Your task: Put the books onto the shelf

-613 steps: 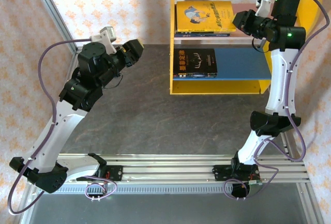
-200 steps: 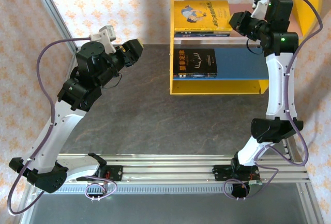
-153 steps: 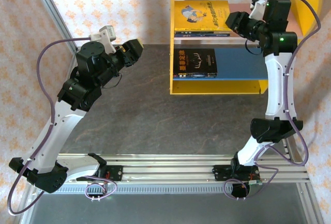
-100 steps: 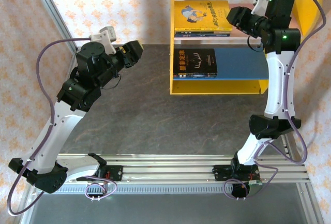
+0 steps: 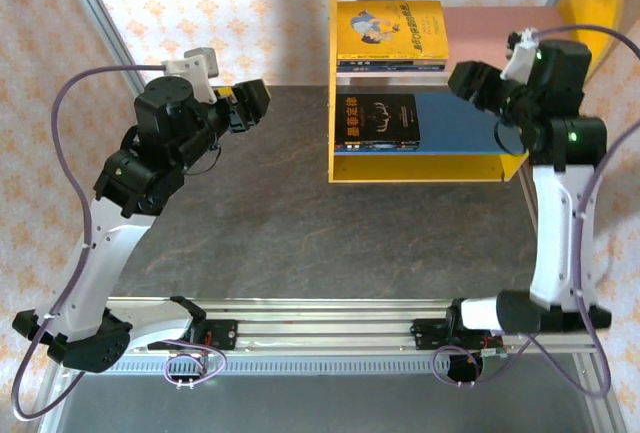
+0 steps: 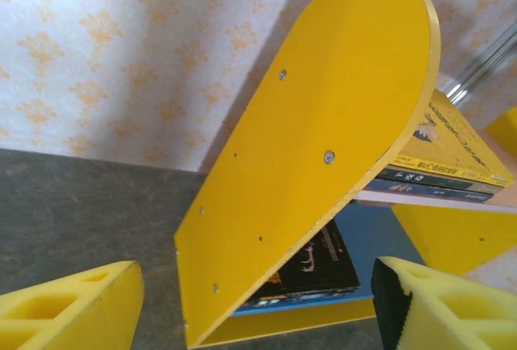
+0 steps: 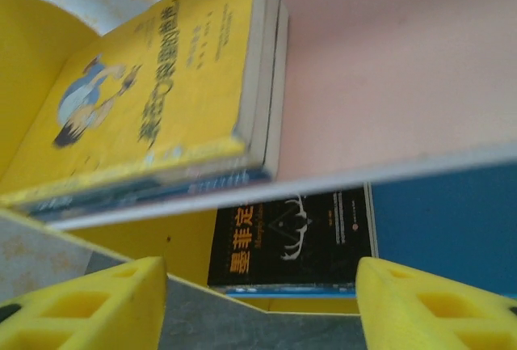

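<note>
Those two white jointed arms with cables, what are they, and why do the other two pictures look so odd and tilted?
They are two robot arms bolted to a table, seen from a camera above. Each ends in a claw: the left claw and the right claw. The tilted pictures come from small cameras on the wrists; the yellow foam blocks are each claw's own fingers, spread apart and holding nothing. The shelf carries the yellow book, stacked on others on the pink board, and a black book on the blue board below.
</note>
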Tool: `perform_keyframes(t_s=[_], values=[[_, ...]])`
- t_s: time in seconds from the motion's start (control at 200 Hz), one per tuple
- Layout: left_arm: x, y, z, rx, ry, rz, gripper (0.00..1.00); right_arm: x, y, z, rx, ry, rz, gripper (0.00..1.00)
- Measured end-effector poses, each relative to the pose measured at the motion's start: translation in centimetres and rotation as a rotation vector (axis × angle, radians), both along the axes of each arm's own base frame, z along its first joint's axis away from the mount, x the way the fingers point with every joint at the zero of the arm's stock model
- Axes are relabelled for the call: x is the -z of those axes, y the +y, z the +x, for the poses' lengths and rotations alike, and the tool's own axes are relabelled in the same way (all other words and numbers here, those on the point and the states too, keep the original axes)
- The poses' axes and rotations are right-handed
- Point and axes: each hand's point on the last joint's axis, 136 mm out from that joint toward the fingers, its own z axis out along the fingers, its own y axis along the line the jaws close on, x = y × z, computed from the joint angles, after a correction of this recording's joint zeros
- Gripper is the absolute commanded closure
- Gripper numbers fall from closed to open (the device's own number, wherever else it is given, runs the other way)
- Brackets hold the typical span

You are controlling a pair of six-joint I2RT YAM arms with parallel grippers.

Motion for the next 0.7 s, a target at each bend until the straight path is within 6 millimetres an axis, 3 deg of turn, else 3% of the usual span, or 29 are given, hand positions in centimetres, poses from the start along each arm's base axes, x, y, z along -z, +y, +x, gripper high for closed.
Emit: perform_keyframes(t_s=[0.105, 0.26, 0.295, 0.405, 0.526, 0.701], values=[[-1.0, 0.2, 0.2, -0.005, -0.016, 0.035, 0.11, 1.3, 0.4, -3.0, -0.027, -0.015, -0.003, 0.2], [-2.0, -0.7, 1.4, 0.017, -0.02, 0.063, 0.05, 5.6, 1.4, -5.8, -0.085, 0.038, 0.009, 0.08], [-1.8, -1.0, 1.7, 0.023, -0.016, 0.067, 0.01, 6.4, 1.4, -6.2, -0.089, 0.05, 0.01, 0.0], [-0.8, -1.6, 2.4, 0.039, 0.01, 0.084, 0.01, 7.6, 1.2, -7.4, -0.082, 0.065, -0.012, 0.01], [0.2, -2.2, 3.3, 0.061, 0.054, 0.119, 0.01, 7.6, 0.1, -8.7, -0.024, 0.052, -0.056, 0.01], [2.1, -2.7, 4.6, 0.069, 0.127, 0.162, 0.01, 8.8, -2.0, -8.4, 0.089, 0.078, -0.112, 0.01]])
